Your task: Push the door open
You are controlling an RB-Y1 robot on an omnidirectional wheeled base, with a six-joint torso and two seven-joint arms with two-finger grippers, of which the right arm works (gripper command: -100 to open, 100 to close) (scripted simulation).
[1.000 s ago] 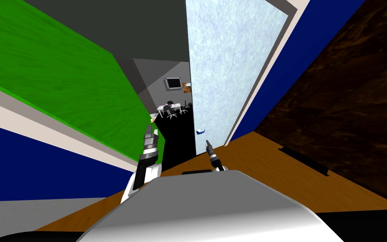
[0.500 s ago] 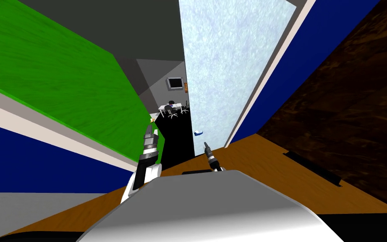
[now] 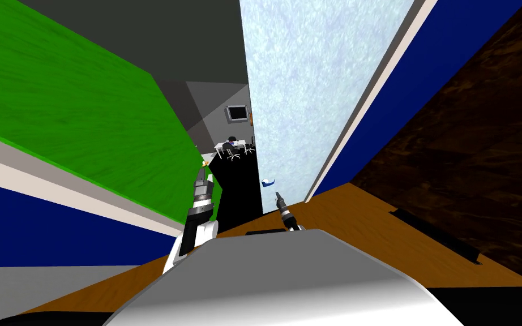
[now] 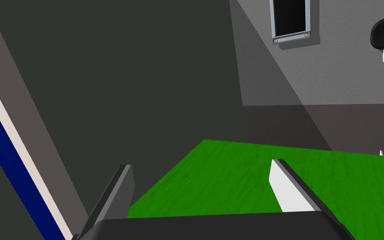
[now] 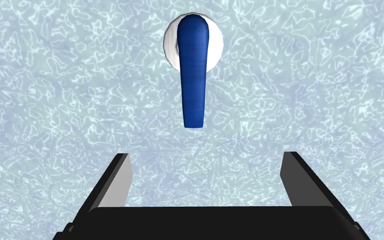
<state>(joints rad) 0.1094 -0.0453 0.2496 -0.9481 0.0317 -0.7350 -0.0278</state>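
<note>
1. The door (image 3: 305, 85), a pale blue mottled panel, stands partly open. Past its free edge, a gap shows a black area (image 3: 243, 187) and a white desk (image 3: 234, 146) in a far grey room.
2. The right gripper (image 5: 205, 154) faces the door squarely, its fingers spread wide and holding nothing. The blue lever handle (image 5: 192, 75), on its white rosette (image 5: 168, 39), lies just beyond the fingertips, with the lever's free end pointing toward them. I cannot tell whether the tips touch the door.
3. The left gripper (image 4: 201, 164) is likewise released and empty. It sits across the gap from the door, close to a green surface (image 3: 84, 113).
4. Likely step: pressing the panel near the handle to widen the gap, which looks too narrow for the body to pass.
5. Risk: the thin blade fingers may skid along the door as it swings, because the contact angle changes with the arc. They could then run into the lever and snag on it.
6. Risk: with the fingers spread, one blade may take the whole load and twist the wrist.
7. Risk: if the base advances to follow the door, the left gripper may scrape the green surface beside the gap.
</note>
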